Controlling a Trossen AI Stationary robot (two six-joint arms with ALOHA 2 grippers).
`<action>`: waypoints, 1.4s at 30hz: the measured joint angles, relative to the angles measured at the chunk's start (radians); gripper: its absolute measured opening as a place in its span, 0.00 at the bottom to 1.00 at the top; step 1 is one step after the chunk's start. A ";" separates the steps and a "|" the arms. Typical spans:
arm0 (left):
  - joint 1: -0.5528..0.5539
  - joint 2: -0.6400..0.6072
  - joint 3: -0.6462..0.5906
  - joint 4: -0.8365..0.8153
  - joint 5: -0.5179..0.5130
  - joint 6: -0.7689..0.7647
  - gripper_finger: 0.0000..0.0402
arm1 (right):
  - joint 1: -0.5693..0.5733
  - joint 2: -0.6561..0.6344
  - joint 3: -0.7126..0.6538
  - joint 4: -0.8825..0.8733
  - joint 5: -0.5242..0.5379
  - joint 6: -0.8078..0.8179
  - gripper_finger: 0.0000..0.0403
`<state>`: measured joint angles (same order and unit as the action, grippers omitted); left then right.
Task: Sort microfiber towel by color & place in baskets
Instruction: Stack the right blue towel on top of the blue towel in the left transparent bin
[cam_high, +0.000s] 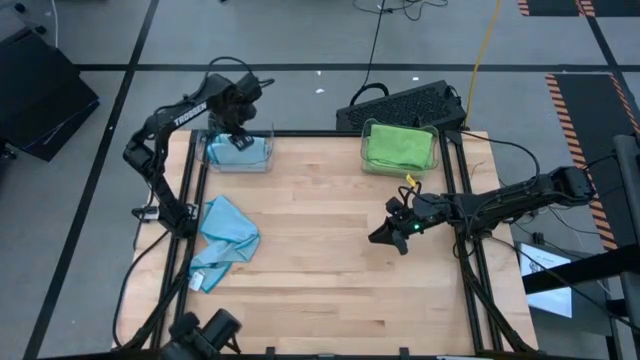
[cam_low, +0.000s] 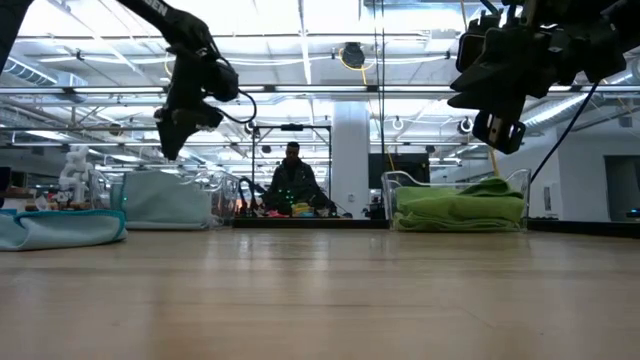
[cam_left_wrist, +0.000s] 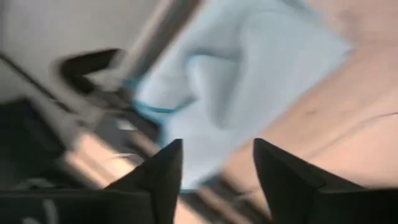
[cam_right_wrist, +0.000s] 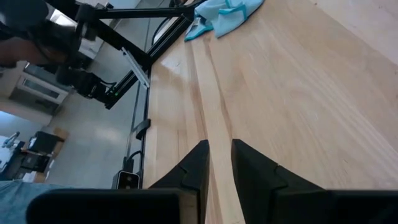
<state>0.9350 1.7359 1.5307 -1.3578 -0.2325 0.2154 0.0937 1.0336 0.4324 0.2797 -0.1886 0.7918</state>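
Note:
Two clear baskets stand at the table's far edge. The left basket (cam_high: 264, 160) holds a light blue towel (cam_high: 225, 153); my left gripper (cam_high: 238, 136) hangs open above it, pointing down, with nothing between its fingers (cam_left_wrist: 165, 174). The right basket (cam_high: 366, 152) holds a green towel (cam_high: 398, 145). Another light blue towel (cam_high: 226, 238) lies crumpled on the wood near the left edge. My right gripper (cam_high: 384, 236) hovers above the table right of centre, fingers nearly together and empty (cam_right_wrist: 220, 158).
A black case (cam_high: 405, 105) lies just beyond the far edge, behind the green towel's basket. Black frame rails run along the table's left and right sides. Bare wood (cam_high: 320, 250) spans the middle. A person (cam_low: 292, 185) sits in the room beyond.

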 joint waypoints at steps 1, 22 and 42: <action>-0.002 0.000 0.000 -0.006 0.036 -0.033 0.46 | 0.000 0.000 0.000 0.000 0.000 0.000 0.15; 0.037 -0.002 -0.242 0.293 0.124 -0.206 0.01 | 0.000 0.000 -0.010 -0.001 0.002 0.010 0.15; 0.090 -0.093 -0.356 0.539 0.123 -0.166 0.04 | 0.000 0.000 -0.023 0.000 0.005 0.114 0.15</action>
<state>1.0252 1.6434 1.1751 -0.8189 -0.1093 0.0496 0.0937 1.0340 0.4099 0.2794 -0.1841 0.9062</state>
